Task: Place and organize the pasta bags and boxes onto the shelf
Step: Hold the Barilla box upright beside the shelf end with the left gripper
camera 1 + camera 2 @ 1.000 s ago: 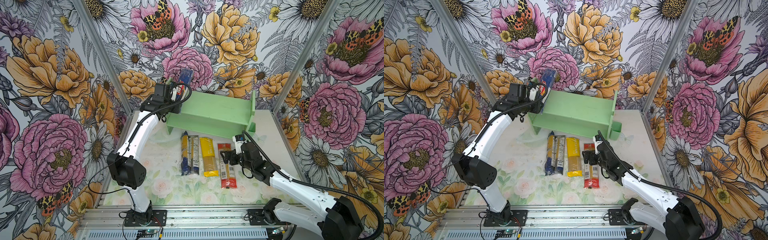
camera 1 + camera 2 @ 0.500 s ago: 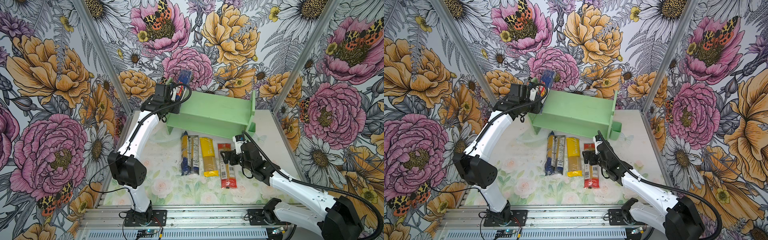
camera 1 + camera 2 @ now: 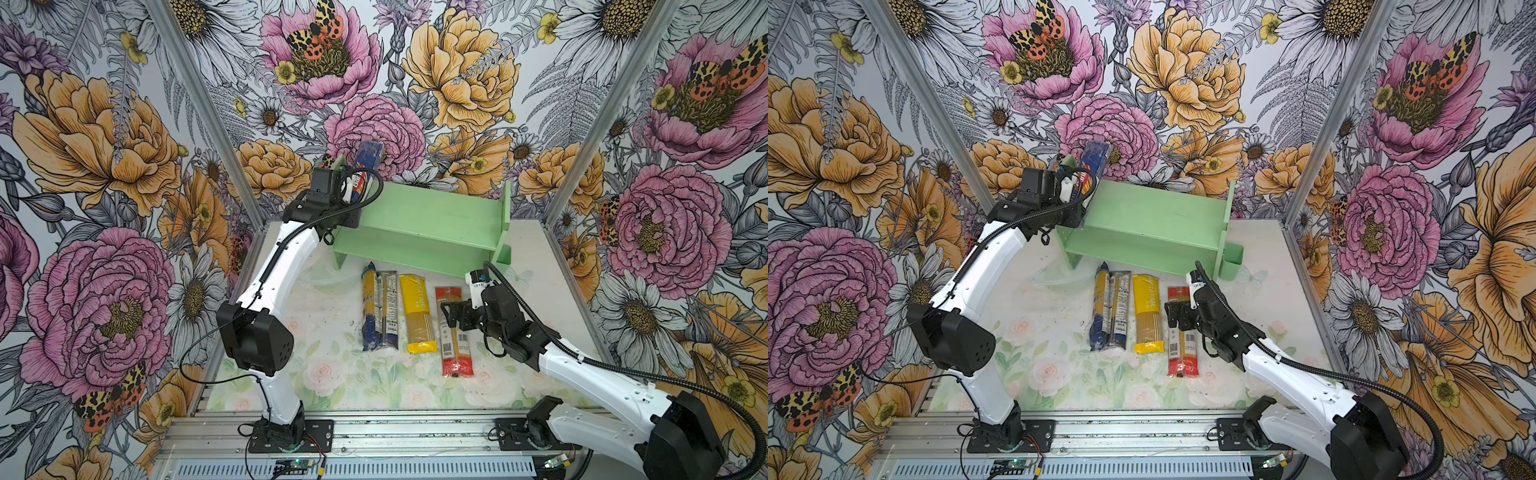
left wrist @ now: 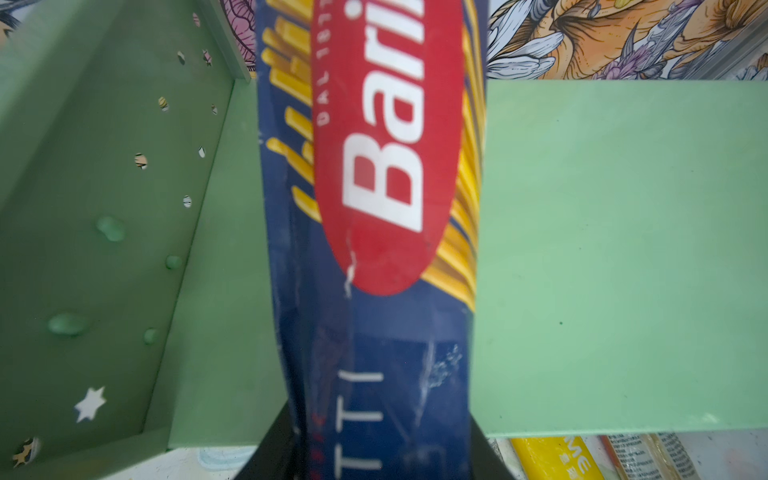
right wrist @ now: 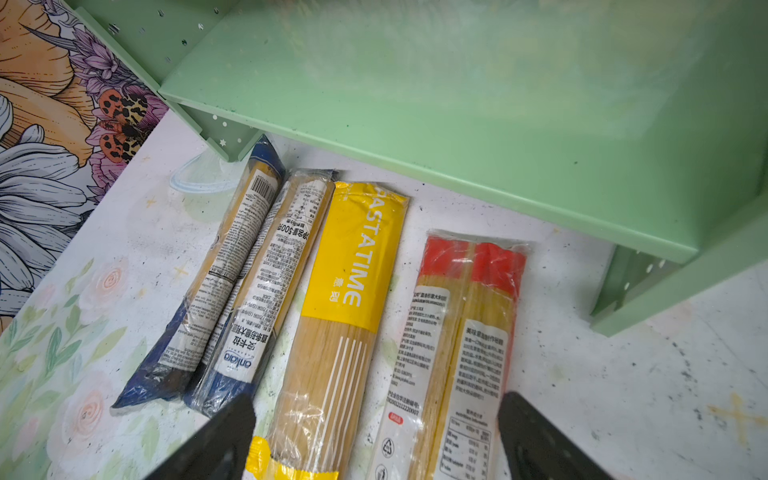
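Barilla box (image 4: pixel 374 249): printed card with a low sheen, white scuffs and a crease through the red oval.
Shelf (image 4: pixel 623 249): mint-green paint, matt and smooth, a few dark specks. The material beneath the paint cannot be told.
Navy-ended bags (image 5: pixel 232 266), yellow bag (image 5: pixel 353 257) and red-ended bag (image 5: pixel 469 332): glossy, wrinkled plastic film, partly clear, with white paper-like labels.
Table (image 5: pixel 623 374): matt printed surface, scuffed and dirt-speckled.
Arm shells (image 3: pixel 286 270): smooth white plastic, slightly glossy.
Front rail (image 3: pixel 415 432): bare brushed metal.

The floral tabletop (image 3: pixel 332 374) carries the shelf (image 3: pixel 419 208) and four pasta bags (image 3: pixel 417 307).
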